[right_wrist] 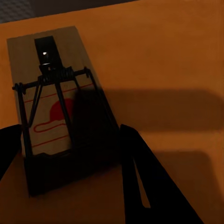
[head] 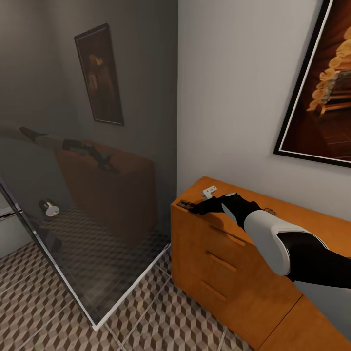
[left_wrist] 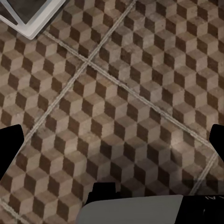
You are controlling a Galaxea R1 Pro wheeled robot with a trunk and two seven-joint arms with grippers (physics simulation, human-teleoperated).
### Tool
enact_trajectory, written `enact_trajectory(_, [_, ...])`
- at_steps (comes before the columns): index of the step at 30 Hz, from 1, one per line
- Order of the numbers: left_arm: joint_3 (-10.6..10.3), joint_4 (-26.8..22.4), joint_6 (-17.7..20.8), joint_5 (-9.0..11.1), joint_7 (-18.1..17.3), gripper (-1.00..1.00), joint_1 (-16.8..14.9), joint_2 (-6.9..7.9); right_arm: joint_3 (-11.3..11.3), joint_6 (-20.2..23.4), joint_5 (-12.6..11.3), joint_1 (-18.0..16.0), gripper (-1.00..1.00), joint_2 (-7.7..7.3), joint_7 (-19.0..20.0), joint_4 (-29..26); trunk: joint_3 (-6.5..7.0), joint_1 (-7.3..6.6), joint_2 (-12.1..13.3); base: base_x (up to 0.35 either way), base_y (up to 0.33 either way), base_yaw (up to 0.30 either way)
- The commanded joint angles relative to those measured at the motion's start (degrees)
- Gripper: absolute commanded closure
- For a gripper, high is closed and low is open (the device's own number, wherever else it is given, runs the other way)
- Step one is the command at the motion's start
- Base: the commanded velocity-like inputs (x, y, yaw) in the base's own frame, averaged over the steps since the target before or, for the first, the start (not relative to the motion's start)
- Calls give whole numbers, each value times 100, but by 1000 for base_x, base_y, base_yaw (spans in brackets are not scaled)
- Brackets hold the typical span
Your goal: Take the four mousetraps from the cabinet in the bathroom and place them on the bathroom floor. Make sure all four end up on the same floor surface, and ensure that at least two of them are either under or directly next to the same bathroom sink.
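The right arm reached across the flat top of the orange-brown cabinet (head: 229,253), which stood against the pale wall with three slim bar handles down its drawer front. The right gripper (head: 194,208) hung low over the cabinet's near corner, by the glass shower screen (head: 87,161). Seen from the right wrist, a mousetrap (right_wrist: 51,107) lay flat on the wood between the two dark fingers (right_wrist: 149,182), its wire bar and red printed mark plain to see. The fingers stood apart on either side of the board, and I could not tell whether either one touched it. From the head view the trap showed only as a small dark shape at the fingertips. Just behind the gripper, a small whitish object (head: 209,191) sat on the cabinet top, too small to make out.

The left gripper (left_wrist: 112,154) pointed down at the bathroom floor (left_wrist: 116,93), its cube-patterned tiles crossed by pale grout lines. Its dark fingers (left_wrist: 10,149) showed only at the edges of that view, spread wide with nothing between them. A corner of the screen's pale frame showed on the floor there.

A framed dark picture (head: 317,83) hung on the wall above the cabinet, and the glass mirrored the cabinet and the arm.
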Motion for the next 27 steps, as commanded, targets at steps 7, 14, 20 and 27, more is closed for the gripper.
enact_trajectory(7, [-2, 11, -18, -1, 4, -100, -3, -6, 87, 17, 49, 5, 100, 3, 48, -1, -7, 0, -2, 0, 0, 0])
enact_trajectory(14, [-2, 12, -18, 0, 4, -100, -3, -8, 82, 17, 48, 5, 100, 28, 49, -58, -7, 0, -2, 0, 0, 0])
enact_trajectory(20, [-2, 12, -18, 3, 4, -100, -3, -8, 78, 17, 48, 4, 100, 47, 49, -80, -7, 0, -2, 0, 0, 0])
enact_trajectory(27, [-2, 12, -18, 3, 4, -100, -3, -14, 68, 9, 48, 6, 100, 44, 55, -99, -7, 0, -2, 0, 0, 0])
